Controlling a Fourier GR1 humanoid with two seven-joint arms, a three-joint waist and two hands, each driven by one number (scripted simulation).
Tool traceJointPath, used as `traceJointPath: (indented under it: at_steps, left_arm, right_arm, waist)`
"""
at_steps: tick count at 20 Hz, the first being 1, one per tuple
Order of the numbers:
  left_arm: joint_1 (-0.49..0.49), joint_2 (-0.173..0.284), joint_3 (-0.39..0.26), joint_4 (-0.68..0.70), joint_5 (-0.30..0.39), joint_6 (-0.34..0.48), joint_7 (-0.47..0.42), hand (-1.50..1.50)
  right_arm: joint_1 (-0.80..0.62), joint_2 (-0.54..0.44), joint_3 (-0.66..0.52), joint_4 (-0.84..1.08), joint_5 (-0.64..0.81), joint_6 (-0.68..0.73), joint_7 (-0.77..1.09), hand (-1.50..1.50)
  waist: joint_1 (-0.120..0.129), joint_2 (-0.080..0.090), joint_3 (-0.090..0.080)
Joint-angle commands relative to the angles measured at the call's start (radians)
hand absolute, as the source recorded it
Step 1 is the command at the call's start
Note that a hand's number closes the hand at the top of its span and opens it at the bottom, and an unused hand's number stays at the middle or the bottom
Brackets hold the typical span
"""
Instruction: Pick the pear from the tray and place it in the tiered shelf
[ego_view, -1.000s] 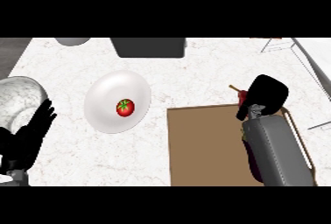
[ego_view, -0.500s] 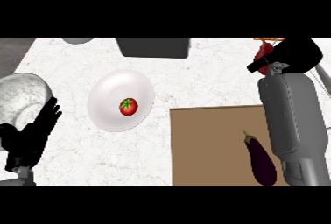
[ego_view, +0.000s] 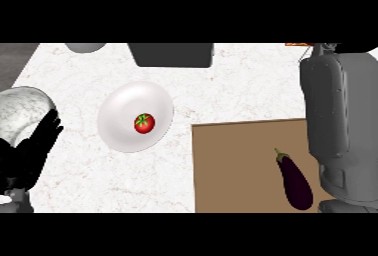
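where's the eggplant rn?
Head view, lower right: the eggplant lies on the brown tray, just left of the right forearm, stem pointing up-left.

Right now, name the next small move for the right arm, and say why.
Probably reach slightly farther toward the far right corner before releasing. The right forearm stretches to the view's top, its hand out of sight beyond it. The tray shows only an eggplant and no pear, so the pear is likely being carried. Only a sliver of the shelf shows, at the top right beside the arm.
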Motion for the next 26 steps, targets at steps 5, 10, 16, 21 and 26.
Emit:
traceJointPath:
  at_steps: [5,10,16,21,26]
  left_arm:
    - [0.008,-0.002,0.011,0.001,0.002,-0.014,0.000,0.00]
    - [0.018,-0.013,0.013,0.010,-0.020,0.004,-0.027,0.00]
    - [0.008,-0.037,-0.009,-0.004,-0.036,0.015,-0.017,0.00]
    - [0.018,-0.021,0.009,0.008,-0.021,-0.016,-0.024,0.00]
    - [0.011,-0.024,0.005,-0.011,-0.028,-0.016,-0.011,0.00]
  right_arm:
    - [-0.160,-0.064,-0.025,0.046,0.096,-0.031,0.118,1.50]
    - [-0.192,-0.079,0.010,0.008,0.210,0.131,0.154,1.50]
    - [-0.292,-0.198,-0.081,0.178,0.228,0.154,0.095,1.50]
    - [-0.350,-0.285,-0.136,0.226,0.199,0.208,0.032,1.50]
    - [-0.316,-0.370,-0.160,0.363,0.236,0.117,-0.002,1.50]
  waist:
    - [-0.002,0.002,0.000]
    - [-0.016,-0.004,-0.001]
    - [-0.005,0.002,0.000]
    - [-0.009,0.000,0.000]
    - [-0.001,0.004,0.000]
